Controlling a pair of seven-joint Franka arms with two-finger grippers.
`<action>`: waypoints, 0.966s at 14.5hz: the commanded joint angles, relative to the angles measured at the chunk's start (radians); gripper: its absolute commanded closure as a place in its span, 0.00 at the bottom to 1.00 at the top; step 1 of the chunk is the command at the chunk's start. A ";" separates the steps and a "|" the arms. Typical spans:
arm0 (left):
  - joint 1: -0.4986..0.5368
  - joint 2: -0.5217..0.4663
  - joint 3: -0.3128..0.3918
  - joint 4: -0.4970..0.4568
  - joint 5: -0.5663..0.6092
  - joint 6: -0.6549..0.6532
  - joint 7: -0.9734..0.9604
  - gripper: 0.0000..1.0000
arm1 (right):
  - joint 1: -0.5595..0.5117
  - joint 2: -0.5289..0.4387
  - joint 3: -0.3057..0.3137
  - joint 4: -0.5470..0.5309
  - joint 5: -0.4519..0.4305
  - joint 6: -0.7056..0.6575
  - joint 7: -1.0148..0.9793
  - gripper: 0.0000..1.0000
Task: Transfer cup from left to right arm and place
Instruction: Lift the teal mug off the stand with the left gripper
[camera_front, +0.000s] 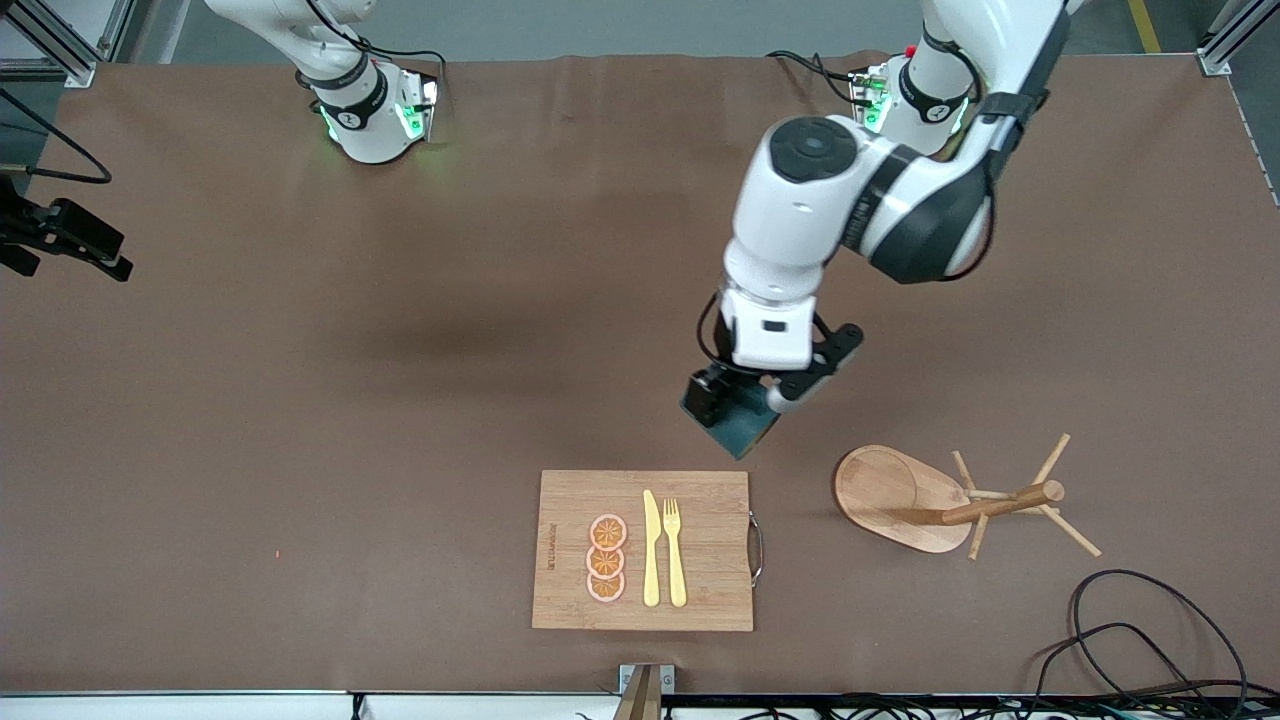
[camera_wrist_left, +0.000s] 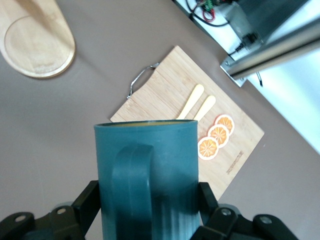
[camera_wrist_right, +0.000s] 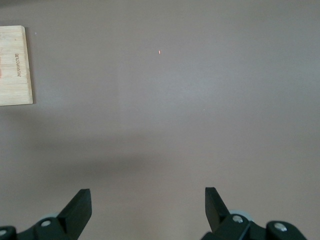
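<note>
The dark teal cup (camera_front: 742, 428) is held in my left gripper (camera_front: 738, 405), up in the air over the brown table just off the cutting board's edge. In the left wrist view the cup (camera_wrist_left: 147, 170) fills the middle, handle facing the camera, a thin tan-yellow rim showing at its top. The left gripper (camera_wrist_left: 148, 202) is shut on the cup, with black fingers (camera_wrist_left: 87, 200) pressed on both sides. My right gripper (camera_wrist_right: 147, 202) is open and empty over bare table. It shows at the left edge of the front view.
A wooden cutting board (camera_front: 700, 590) holds three orange slices (camera_front: 606, 558), a yellow knife (camera_front: 651, 550) and a fork (camera_front: 675, 555). A wooden peg rack (camera_front: 900, 495) stands toward the left arm's end. Black cables (camera_front: 1150, 640) lie at that corner.
</note>
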 joint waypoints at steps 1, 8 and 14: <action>-0.102 0.039 0.021 0.017 0.112 -0.020 -0.018 0.31 | 0.003 -0.022 0.000 -0.017 -0.011 0.005 -0.005 0.00; -0.343 0.158 0.073 0.020 0.457 -0.099 -0.234 0.32 | 0.003 -0.022 0.000 -0.017 -0.011 0.005 -0.005 0.00; -0.589 0.327 0.163 0.021 0.775 -0.177 -0.486 0.32 | 0.002 -0.022 -0.001 -0.017 -0.011 0.005 -0.007 0.00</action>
